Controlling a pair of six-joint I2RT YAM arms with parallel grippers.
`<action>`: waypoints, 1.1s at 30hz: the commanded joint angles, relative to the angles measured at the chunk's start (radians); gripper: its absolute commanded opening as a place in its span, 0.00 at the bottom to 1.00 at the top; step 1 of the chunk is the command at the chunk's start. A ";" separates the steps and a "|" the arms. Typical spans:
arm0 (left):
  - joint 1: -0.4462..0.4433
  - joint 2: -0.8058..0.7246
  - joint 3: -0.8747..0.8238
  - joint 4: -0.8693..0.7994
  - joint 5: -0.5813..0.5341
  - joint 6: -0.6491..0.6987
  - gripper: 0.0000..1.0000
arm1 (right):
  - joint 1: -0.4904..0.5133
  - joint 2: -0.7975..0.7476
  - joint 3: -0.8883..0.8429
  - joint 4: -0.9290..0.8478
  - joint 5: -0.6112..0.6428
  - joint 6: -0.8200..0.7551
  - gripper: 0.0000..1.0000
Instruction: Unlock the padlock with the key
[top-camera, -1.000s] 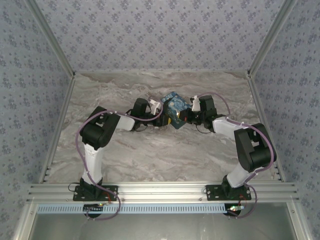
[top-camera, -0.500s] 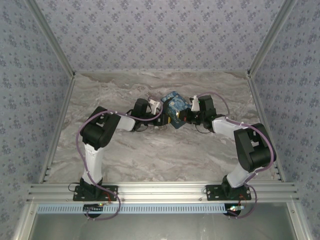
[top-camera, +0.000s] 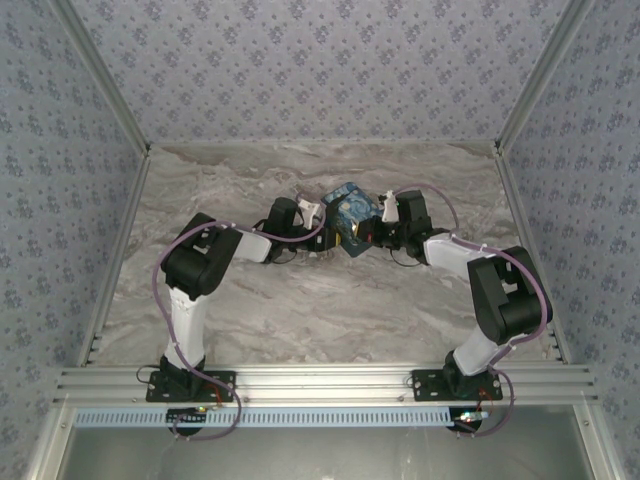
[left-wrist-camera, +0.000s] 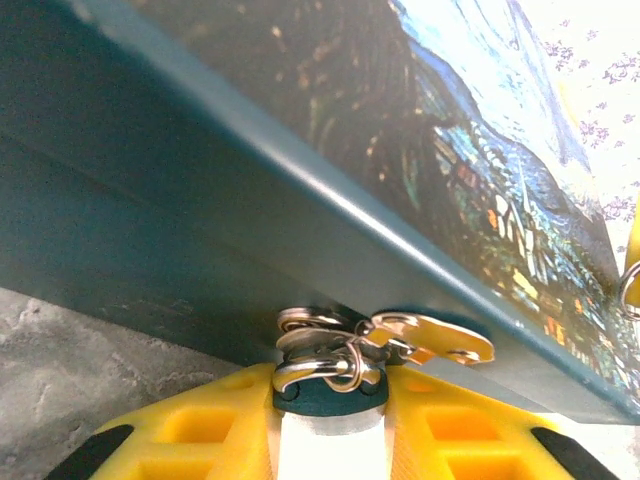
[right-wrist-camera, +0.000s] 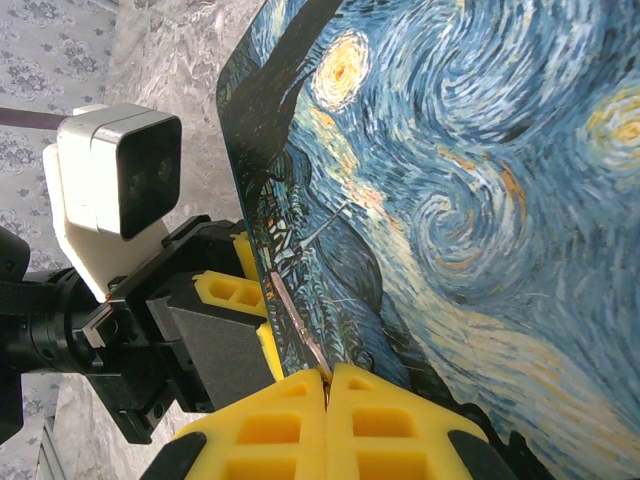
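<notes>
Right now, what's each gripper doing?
Left gripper: jaws part open, closing around the padlock.
Right gripper: jaws closed on a thin metal strip, probably the key.

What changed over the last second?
Very little. The right gripper stayed still, and so did the box. Nothing was taken hold of or let go. The left gripper stayed put, close against the box.
</notes>
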 joint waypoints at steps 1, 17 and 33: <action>-0.021 -0.002 -0.010 -0.009 -0.007 -0.021 0.28 | 0.011 -0.013 0.026 -0.031 0.004 -0.022 0.00; -0.079 -0.186 -0.077 -0.059 -0.055 -0.182 0.27 | 0.058 -0.455 -0.181 -0.181 0.148 -0.233 0.00; -0.176 -0.287 -0.055 -0.211 -0.133 -0.422 0.26 | 0.204 -0.625 -0.499 -0.043 0.283 -0.331 0.00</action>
